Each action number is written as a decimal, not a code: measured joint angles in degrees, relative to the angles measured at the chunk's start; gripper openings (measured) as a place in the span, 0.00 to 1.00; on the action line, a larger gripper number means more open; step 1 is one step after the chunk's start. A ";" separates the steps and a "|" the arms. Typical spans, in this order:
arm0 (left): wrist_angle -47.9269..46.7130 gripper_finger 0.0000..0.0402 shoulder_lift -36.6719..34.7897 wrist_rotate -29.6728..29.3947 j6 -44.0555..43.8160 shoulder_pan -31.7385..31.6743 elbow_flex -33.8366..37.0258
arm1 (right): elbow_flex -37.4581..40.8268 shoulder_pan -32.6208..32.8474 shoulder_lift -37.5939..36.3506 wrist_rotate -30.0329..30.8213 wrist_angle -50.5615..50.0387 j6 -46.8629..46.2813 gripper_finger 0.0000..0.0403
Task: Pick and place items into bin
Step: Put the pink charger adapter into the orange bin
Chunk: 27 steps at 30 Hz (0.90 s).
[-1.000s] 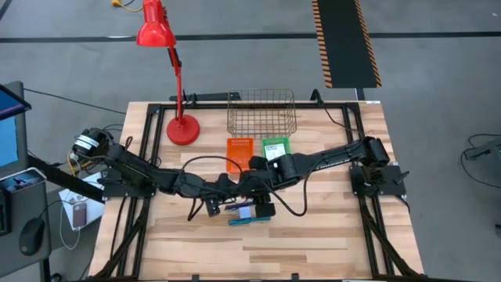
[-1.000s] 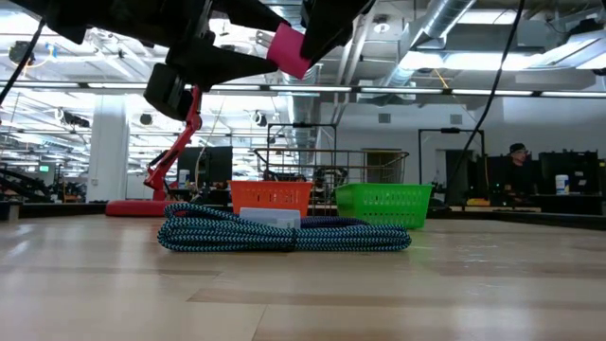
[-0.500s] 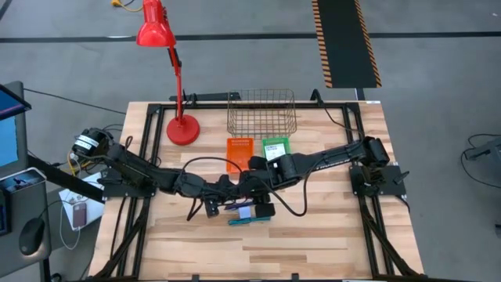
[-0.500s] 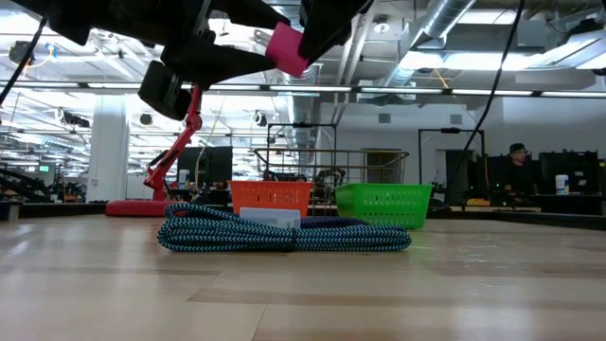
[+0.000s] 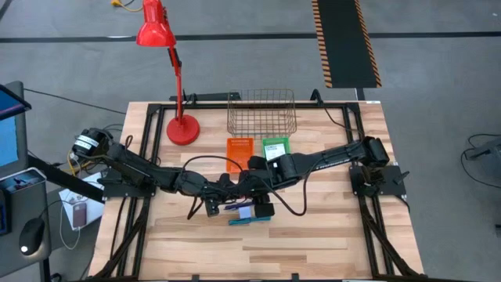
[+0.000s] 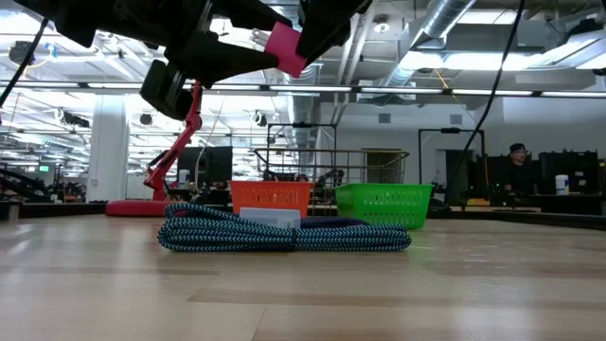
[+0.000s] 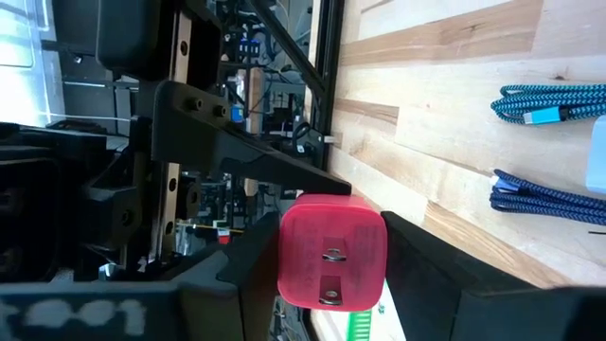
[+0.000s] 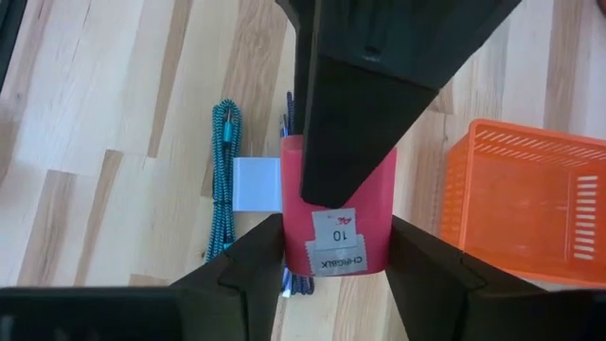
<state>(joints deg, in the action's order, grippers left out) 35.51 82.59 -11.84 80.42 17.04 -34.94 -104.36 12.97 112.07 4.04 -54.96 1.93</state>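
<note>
A red-pink plug block (image 6: 286, 47), with a white label on one face (image 8: 333, 242) and metal prongs on another (image 7: 329, 270), hangs high over the table's middle. Both grippers meet on it: my left gripper (image 7: 331, 275) reaches in level from the table's left, and my right gripper (image 8: 339, 237) slants down from the right. Both are shut on the block. In the high view the arms hide it. A teal braided cable (image 6: 284, 232) with a white piece (image 8: 256, 185) lies on the table below. My left gripper pinches the block between its two fingers on two opposite faces (image 7: 284, 256), coming level from the table's left, the prongs facing back along the fingers. One finger (image 8: 379, 104) lies over the labelled face. The block is clear of the table. My right gripper has the block between its two fingers (image 8: 260, 256) on its two narrow sides (image 8: 288, 223), slanting down from the table's right. The fingers stand against the block's lower half, the label between them. The block is lifted clear, well above the cable.
An orange bin (image 5: 239, 149) and a green bin (image 5: 275, 146) stand just beyond the grippers, with a wire basket (image 5: 261, 112) behind them. A red desk lamp (image 5: 182, 129) stands at the far left. The near half of the table (image 5: 313, 243) is bare wood.
My left gripper's fingers have drawn in on the red-pink block. The block and both arms have stayed where they were.
</note>
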 joint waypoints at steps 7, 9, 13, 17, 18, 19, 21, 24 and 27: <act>-0.27 0.36 0.04 0.00 -0.76 -0.02 0.02 | 0.00 0.00 0.00 0.50 0.48 0.07 0.45; -0.26 0.36 0.04 -0.22 -0.76 -0.02 0.02 | 0.00 0.00 0.00 0.52 0.48 0.05 0.46; -0.26 0.36 0.04 -0.79 -0.76 -0.02 0.02 | 0.00 0.00 0.00 0.50 -0.55 0.05 0.47; -0.26 0.36 0.04 -2.05 -0.76 -0.01 0.02 | 0.00 0.00 -0.01 0.54 -3.36 -0.38 0.48; -0.26 0.36 0.04 -2.60 -0.76 0.01 0.02 | 0.00 0.00 0.00 0.52 -4.40 -0.69 0.48; -0.28 0.36 0.04 -3.25 -0.76 0.02 0.02 | 0.00 0.00 0.00 0.50 -5.63 -1.04 0.49; -0.50 0.36 0.04 -4.63 -0.76 0.00 0.03 | 0.00 0.00 0.00 0.50 -7.83 -2.20 0.49; -1.63 0.36 0.04 -6.71 -0.75 -0.23 0.07 | 0.00 0.00 0.00 0.48 -11.79 -3.69 0.50; -4.20 0.36 0.04 -8.88 -2.39 -1.21 0.07 | 0.00 0.00 -0.02 0.56 -15.68 -5.44 0.50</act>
<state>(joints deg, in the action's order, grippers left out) 31.31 82.63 -20.72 78.03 15.83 -34.86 -104.36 12.97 112.05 4.59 -70.64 -3.51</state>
